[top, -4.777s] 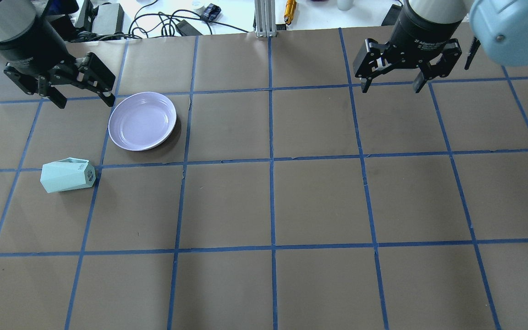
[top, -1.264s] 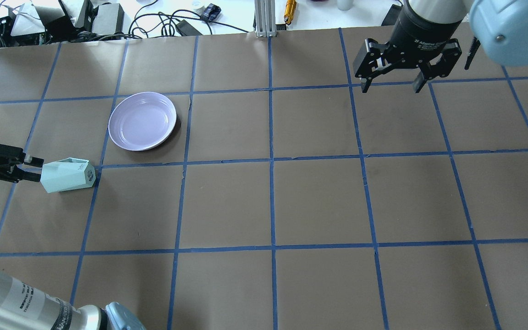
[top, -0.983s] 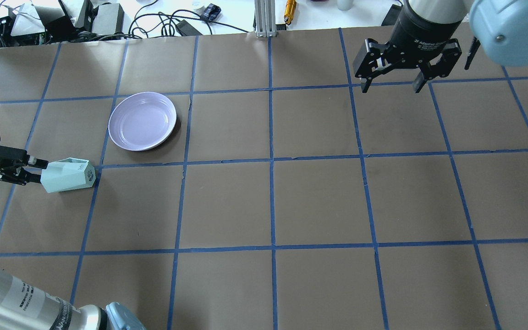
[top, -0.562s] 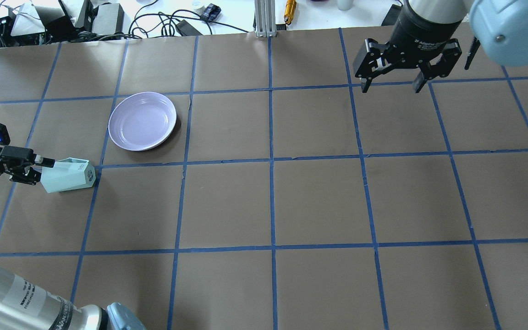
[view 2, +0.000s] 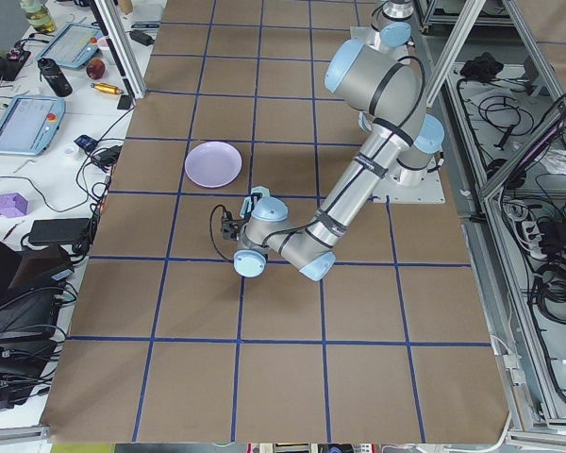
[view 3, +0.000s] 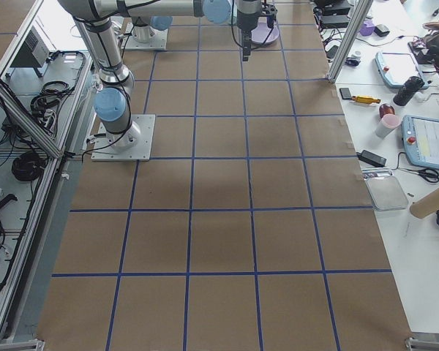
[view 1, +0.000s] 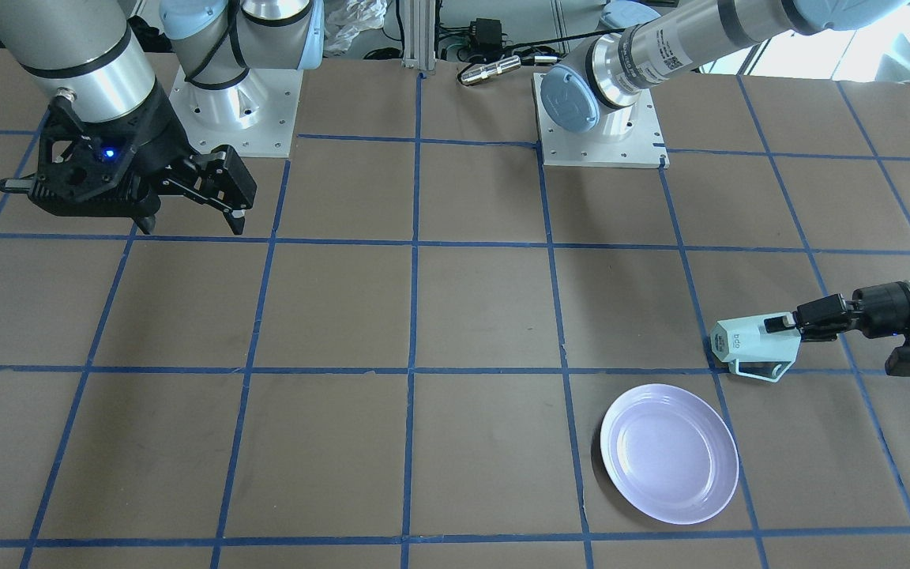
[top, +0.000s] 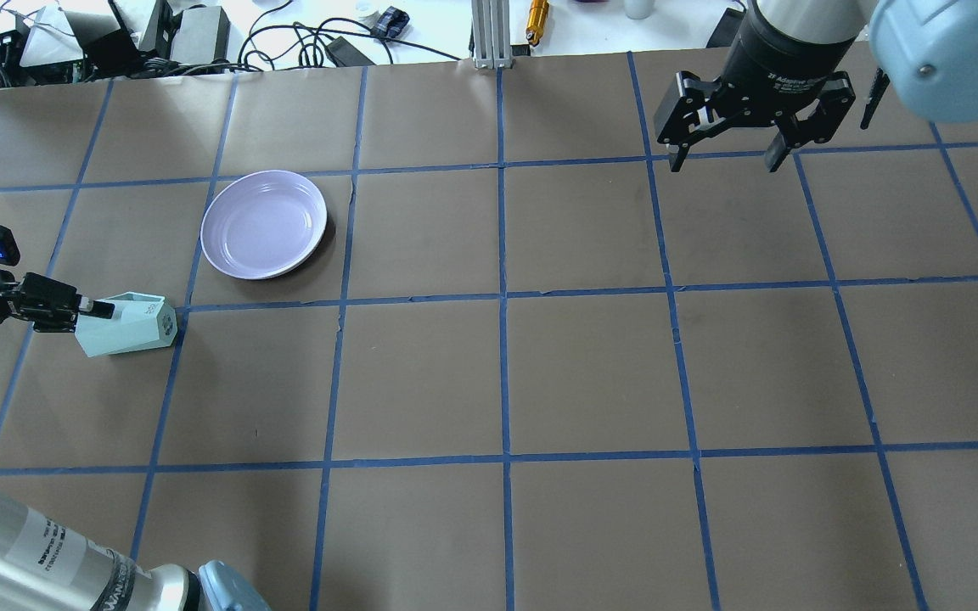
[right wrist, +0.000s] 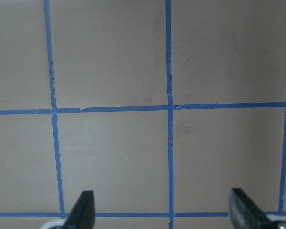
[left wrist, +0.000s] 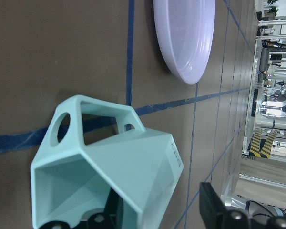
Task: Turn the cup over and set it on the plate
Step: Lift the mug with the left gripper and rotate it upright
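Overhead, left to right: left gripper (top: 95,307) comes in low and level at the open mouth of the cup (top: 128,329). The cup lies on its side on the table with its long axis in line with the gripper, base away from it and handle toward the plate (top: 264,223). In the wrist view the jaws are apart and straddle one cup wall, one finger inside and the outer finger (left wrist: 213,210) just clear of it, not clamped. Plate is near, beyond the cup. Right gripper (top: 724,164) is well apart, jaws spread and empty. Left arm is far nearer.
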Motion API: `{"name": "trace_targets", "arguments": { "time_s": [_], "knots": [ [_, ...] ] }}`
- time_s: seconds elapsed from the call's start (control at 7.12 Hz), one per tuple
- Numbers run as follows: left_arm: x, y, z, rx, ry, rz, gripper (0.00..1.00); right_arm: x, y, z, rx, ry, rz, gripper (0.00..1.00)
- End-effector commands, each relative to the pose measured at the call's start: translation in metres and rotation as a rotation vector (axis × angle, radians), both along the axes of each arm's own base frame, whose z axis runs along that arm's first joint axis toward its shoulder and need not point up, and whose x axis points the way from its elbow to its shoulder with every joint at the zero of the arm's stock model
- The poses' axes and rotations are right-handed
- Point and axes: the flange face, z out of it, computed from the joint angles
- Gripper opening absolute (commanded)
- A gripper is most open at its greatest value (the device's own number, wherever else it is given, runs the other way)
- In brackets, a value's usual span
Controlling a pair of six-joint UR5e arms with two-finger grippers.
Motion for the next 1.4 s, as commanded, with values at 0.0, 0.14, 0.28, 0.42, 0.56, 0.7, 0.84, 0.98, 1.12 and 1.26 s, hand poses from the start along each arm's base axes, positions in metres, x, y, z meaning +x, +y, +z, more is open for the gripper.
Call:
{"name": "trace_targets", "arguments": {
  "time_s": [0.0,0.14,0.28,0.42,0.56,0.7,0.84,0.98,1.12,1.26],
  "knots": [
    [0.000,0.000,0.003,-0.004,-0.004,0.000,0.04,0.000,0.000,0.000,0.000,0.000,0.000,1.00],
    [0.000,0.000,0.007,-0.008,-0.007,0.001,0.00,0.000,0.000,0.000,0.000,0.000,0.000,1.00],
    [-0.002,0.000,0.012,-0.007,-0.006,-0.001,0.00,0.000,0.000,0.000,0.000,0.000,0.000,1.00],
    [-0.003,-0.001,0.023,-0.018,-0.016,0.000,0.00,0.000,0.000,0.000,0.000,0.000,0.000,1.00],
    [-0.009,-0.006,0.042,-0.033,-0.031,0.006,0.00,0.000,0.000,0.000,0.000,0.000,0.000,1.00],
    [-0.027,-0.016,0.067,-0.029,-0.042,-0.019,0.00,0.000,0.000,0.000,0.000,0.000,0.000,1.00],
    [-0.033,-0.022,0.090,-0.012,-0.070,-0.013,0.00,0.000,0.000,0.000,0.000,0.000,0.000,1.00],
    [-0.042,-0.026,0.115,0.000,-0.101,-0.014,0.00,0.000,0.000,0.000,0.000,0.000,0.000,1.00],
    [-0.051,-0.030,0.135,0.009,-0.149,-0.039,0.00,0.000,0.000,0.000,0.000,0.000,0.000,1.00],
    [-0.059,-0.037,0.158,0.018,-0.206,-0.058,0.00,0.000,0.000,0.000,0.000,0.000,0.000,1.00]
  ]
}}
